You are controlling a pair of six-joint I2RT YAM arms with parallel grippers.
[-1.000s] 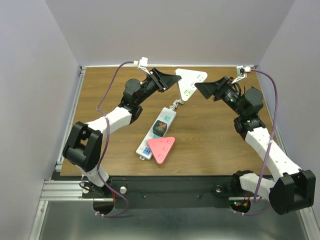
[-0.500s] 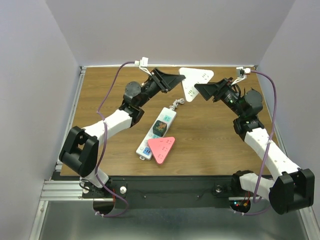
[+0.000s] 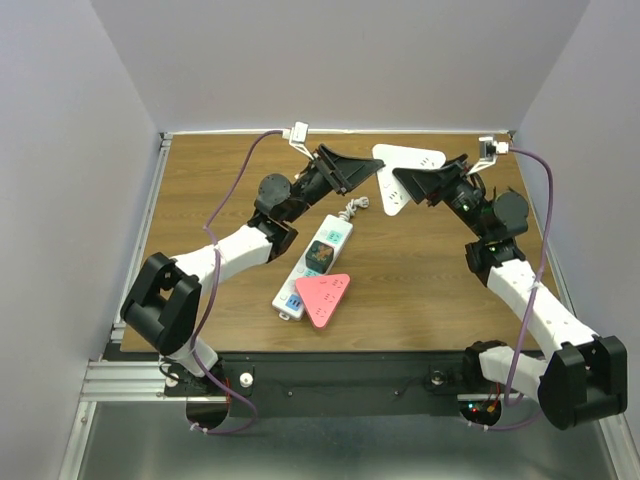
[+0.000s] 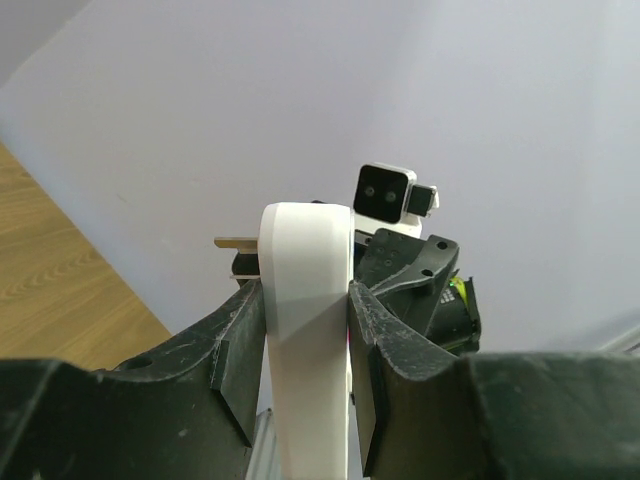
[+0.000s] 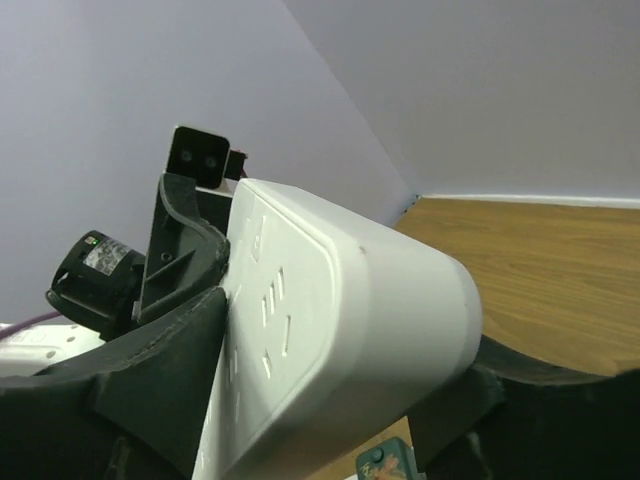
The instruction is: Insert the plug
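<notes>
Both arms meet over the back of the table, w/ the white adapter between them, up off the wood.

The left gripper is clamped on it. In the left wrist view the adapter sits edge-on, and each of the fingers presses a flat side w/ no gap. A flat metal prong sticks out to the left of the body, pointing at the wall.

The right gripper comes in from the opposite side and is closing on the same adapter. In its wrist view one finger is beside the face w/ the socket slots, and the other shows behind the rounded corner (that finger is partly hidden). The jaws are still wider than the body they close on. Each wrist camera sees the other arm's camera just past the adapter.

The power strip lies flat near the table's middle, slanted, w/ its far end toward the grippers and its near end toward the left arm's base. It is well below the held adapter and not touching it. A pink adapter sits at the strip's near end, and a teal plug approx. mid-strip. A bunched white cord lies at the far end, between the strip and the two grippers.
</notes>
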